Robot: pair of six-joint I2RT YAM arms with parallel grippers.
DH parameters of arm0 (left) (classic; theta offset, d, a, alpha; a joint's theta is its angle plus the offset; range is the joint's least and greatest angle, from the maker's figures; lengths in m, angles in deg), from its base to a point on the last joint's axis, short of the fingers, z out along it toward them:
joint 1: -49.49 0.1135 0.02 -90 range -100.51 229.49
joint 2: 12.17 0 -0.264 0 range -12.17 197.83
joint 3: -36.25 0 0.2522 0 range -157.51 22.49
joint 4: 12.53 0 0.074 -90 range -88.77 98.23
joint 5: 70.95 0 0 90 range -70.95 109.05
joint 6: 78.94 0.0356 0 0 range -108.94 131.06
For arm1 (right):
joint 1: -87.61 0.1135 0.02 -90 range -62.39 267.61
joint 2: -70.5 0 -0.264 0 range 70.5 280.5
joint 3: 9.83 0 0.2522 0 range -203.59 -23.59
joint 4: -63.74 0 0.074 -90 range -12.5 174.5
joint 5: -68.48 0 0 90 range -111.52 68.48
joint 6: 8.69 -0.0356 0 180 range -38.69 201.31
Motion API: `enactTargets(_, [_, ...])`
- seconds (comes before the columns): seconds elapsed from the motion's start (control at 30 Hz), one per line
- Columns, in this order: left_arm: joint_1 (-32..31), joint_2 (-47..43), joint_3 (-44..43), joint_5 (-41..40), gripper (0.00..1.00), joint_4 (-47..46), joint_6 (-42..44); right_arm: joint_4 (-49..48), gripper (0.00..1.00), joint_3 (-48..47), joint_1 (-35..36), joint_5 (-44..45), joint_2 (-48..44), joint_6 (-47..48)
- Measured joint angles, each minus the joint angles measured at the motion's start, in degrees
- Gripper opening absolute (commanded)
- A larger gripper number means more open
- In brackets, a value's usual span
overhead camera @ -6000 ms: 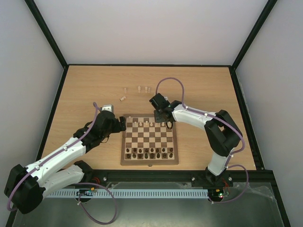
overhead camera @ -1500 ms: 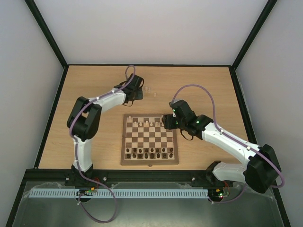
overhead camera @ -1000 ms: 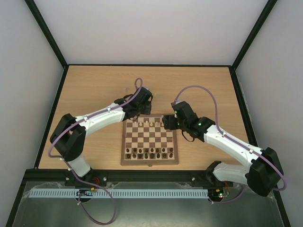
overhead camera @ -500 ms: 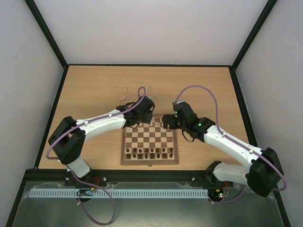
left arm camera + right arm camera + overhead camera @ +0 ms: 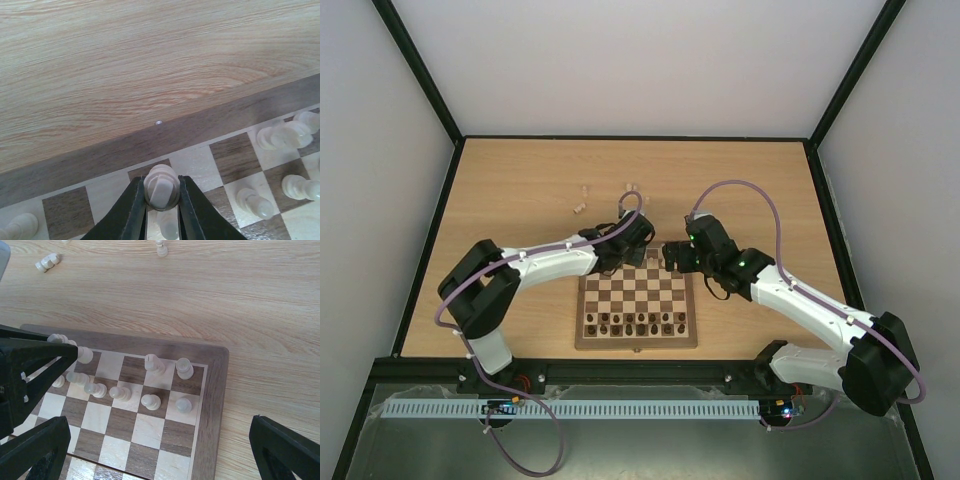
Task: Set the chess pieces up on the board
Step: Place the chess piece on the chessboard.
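Observation:
The board lies between my arms, with dark chess pieces along its near rows and pale ones on its far rows. My left gripper is shut on a pale cream piece, held upright just above the far rank beside the board's frame. In the top view, that left gripper sits at the middle of the far edge. My right gripper is open wide, nothing between its fingers, above the board's far right corner. The right gripper hangs apart from the left one.
Loose pale pieces lie on the tabletop beyond the board, one on its side and others upright. The same stray pieces show at the top of the right wrist view. Black frame rails border the table.
My left arm has swung from the loose pieces on the far tabletop down to the board's far edge, carrying the pale piece. The right gripper has opened wider and stayed near the far right corner.

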Motion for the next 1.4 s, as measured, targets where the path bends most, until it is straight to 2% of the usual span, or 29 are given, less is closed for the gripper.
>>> enactTargets(1.13, [-1.31,2.67,0.87,-4.37,0.14,-2.27,-0.24,-0.04,0.99,0.59,0.0,-0.55,-0.15,0.0])
enactTargets(1.4, [-1.51,2.91,0.87,-5.51,0.17,-2.1,-0.85,-0.04,0.99,0.7,0.0,-0.94,-0.15,0.0])
